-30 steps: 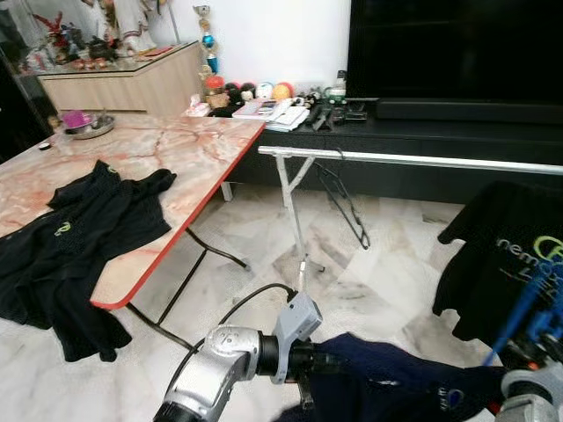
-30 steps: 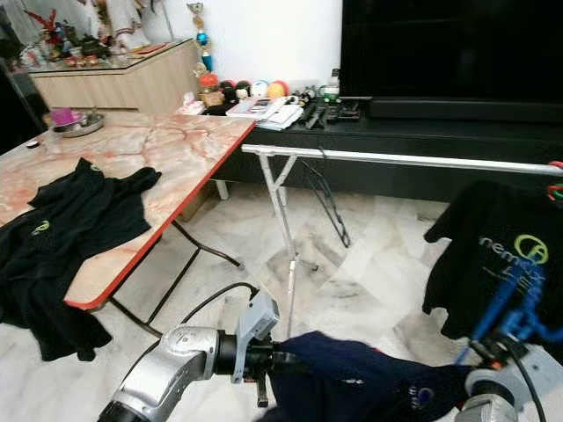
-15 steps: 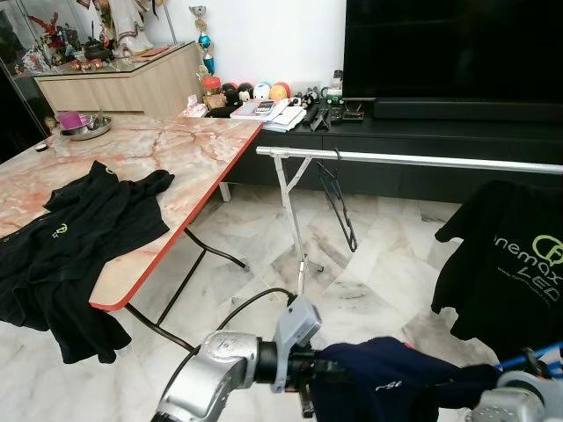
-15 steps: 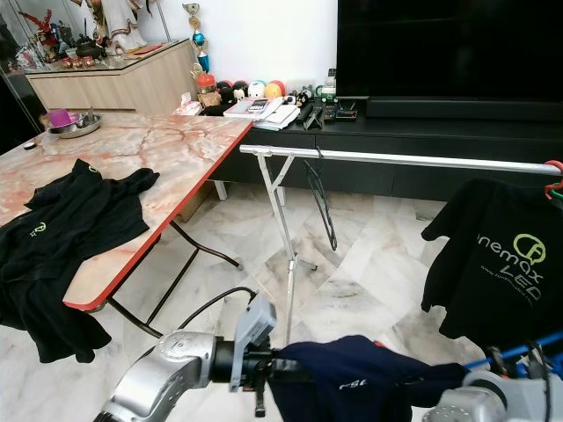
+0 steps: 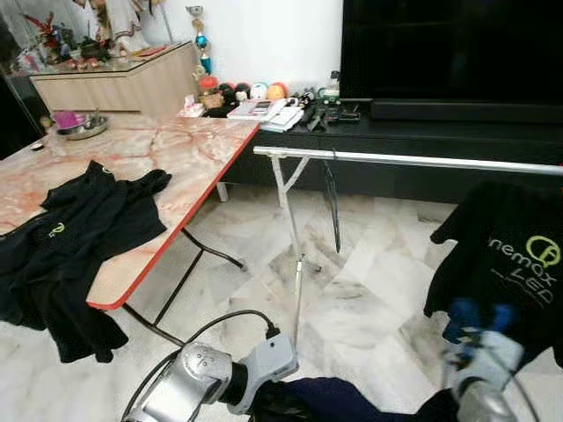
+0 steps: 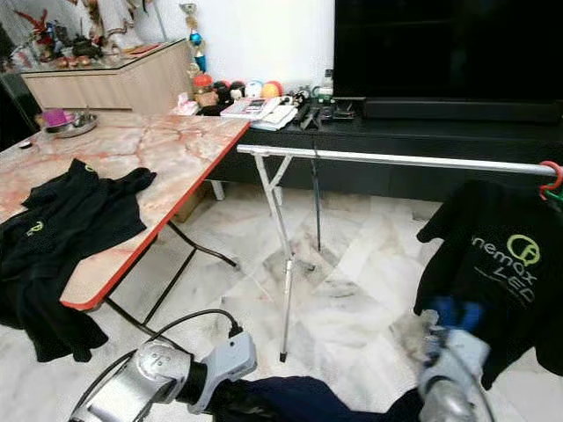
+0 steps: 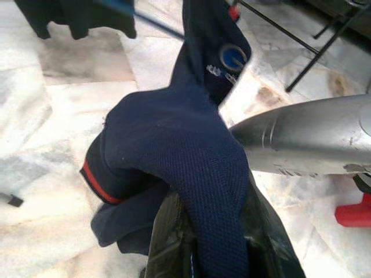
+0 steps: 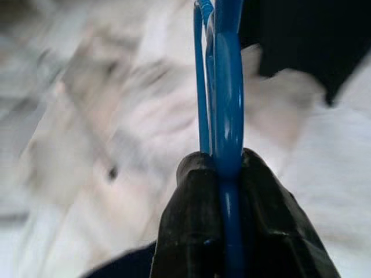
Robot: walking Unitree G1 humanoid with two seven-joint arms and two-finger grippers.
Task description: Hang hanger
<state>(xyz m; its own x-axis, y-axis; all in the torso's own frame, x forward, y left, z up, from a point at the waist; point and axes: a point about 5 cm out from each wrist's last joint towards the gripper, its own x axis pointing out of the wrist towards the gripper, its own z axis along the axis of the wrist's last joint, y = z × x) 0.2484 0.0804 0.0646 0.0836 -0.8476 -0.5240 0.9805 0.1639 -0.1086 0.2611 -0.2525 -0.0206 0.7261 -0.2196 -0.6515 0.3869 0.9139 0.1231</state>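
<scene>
Right gripper [image 8: 223, 174] pinched tight on blue hanger [image 8: 222, 87], lower right of frame. Left gripper [image 7: 200, 231] clamps navy shirt [image 7: 174, 150]. Risk: shirt weight tugs hanger askew, hook misses rail [image 5: 413, 159].

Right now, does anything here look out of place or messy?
Yes: a black shirt lies crumpled on the marble table, spilling over its front edge, while another black shirt hangs neatly on the rail.

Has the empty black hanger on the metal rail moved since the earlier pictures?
Yes. The black hanger now hangs nearly edge-on, straight down from the rail; earlier it slanted away from the stand's leg, so it has swung or turned.
</scene>
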